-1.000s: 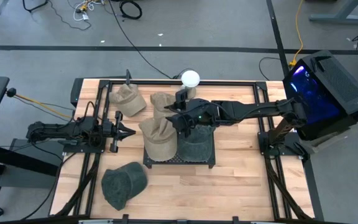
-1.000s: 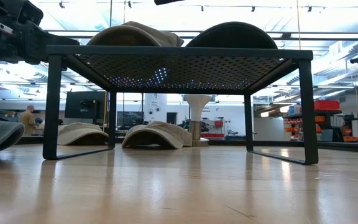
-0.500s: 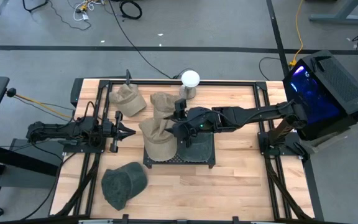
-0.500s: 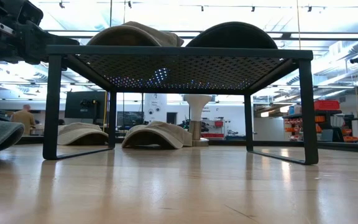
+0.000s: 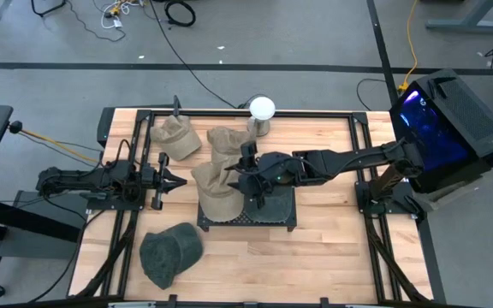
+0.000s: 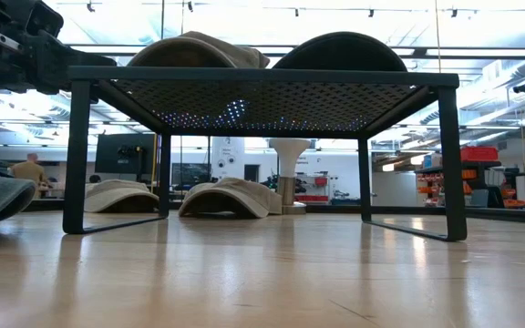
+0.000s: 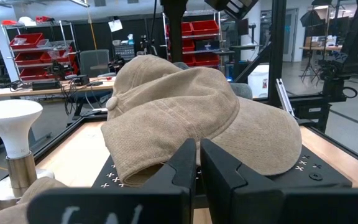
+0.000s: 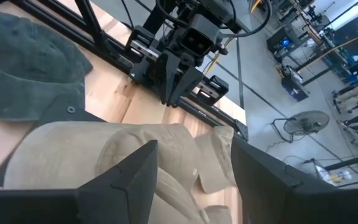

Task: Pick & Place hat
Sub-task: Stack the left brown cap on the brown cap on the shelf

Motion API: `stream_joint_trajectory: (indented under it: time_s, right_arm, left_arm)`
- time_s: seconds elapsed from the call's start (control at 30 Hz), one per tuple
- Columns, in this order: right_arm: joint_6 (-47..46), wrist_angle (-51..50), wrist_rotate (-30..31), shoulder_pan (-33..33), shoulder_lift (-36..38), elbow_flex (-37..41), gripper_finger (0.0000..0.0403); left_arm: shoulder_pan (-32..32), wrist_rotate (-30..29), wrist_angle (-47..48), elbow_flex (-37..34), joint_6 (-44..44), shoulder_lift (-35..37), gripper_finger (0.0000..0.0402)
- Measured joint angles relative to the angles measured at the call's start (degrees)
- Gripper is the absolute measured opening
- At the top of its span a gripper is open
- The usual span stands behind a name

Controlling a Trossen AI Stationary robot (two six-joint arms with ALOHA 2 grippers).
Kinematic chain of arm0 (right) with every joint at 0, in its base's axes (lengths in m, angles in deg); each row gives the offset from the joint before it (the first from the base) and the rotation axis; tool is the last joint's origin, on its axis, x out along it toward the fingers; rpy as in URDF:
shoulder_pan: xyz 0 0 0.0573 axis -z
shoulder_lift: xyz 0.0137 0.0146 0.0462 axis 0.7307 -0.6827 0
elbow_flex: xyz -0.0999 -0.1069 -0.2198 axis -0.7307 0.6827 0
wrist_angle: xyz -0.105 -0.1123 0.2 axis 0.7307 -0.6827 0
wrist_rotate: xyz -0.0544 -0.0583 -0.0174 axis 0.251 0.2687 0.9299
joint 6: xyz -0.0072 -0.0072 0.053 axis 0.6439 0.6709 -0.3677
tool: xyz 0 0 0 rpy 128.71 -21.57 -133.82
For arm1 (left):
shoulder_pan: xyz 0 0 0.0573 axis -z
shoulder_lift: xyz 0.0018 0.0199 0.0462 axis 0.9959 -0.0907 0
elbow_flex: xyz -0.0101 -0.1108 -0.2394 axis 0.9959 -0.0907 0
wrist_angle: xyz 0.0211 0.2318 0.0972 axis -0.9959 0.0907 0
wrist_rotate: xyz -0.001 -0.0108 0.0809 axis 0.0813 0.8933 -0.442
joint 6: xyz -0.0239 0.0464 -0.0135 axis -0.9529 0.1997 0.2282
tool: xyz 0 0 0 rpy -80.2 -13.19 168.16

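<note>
**Right tool spread above the tan hat on the rack**

The right tool (image 5: 248, 178) hangs over the black perforated metal rack (image 5: 272, 218) in the middle of the light wooden table (image 5: 332, 248), its two fingers (image 8: 129, 177) spread wide with nothing between them. Directly beneath it, in the gap seen from the wrist, lies the tan corduroy cap (image 5: 216, 192) on the rack's left half; whether the fingers touch the fabric is hard to tell. Just to the tool's right, partly under the arm, a dark green cap (image 5: 272, 198) sits on the same rack.

The left tool (image 5: 168, 180) waits to the left of the rack, pointing at the tan cap, its fingers (image 7: 182, 165) pressed together and empty.

Beyond the right tool, on the far table, lie two more tan caps (image 5: 175, 137) and a white mushroom-shaped stand (image 5: 262, 111). Nearer the front edge, left of the rack, rests another dark green cap (image 5: 168, 252).
</note>
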Motion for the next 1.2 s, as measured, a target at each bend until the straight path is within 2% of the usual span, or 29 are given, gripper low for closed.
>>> stream_joint_trajectory:
  time_s: [0.43, 0.53, 0.9, 1.2]
  right_arm:
    - [-5.2, 0.3, 0.0, 4.8, 2.0, 0.1, 0.0206]
    - [-5.8, 3.3, 0.0, 5.7, 3.2, 2.1, 0.0206]
    - [-6.7, 14.3, -0.1, 10.1, 13.6, 18.5, 0.0206]
    - [-17.5, 20.9, -0.2, 13.0, 25.7, 36.8, 0.0206]
  left_arm:
    - [0.0, 0.0, 0.0, 0.0, 0.0, 0.0, 0.003]
    - [0.0, 0.0, 0.0, 0.0, 0.0, 0.0, 0.003]
    - [0.0, 0.0, 0.0, 0.0, 0.0, 0.0, 0.003]
    - [0.0, 0.0, 0.0, 0.0, 0.0, 0.0, 0.003]
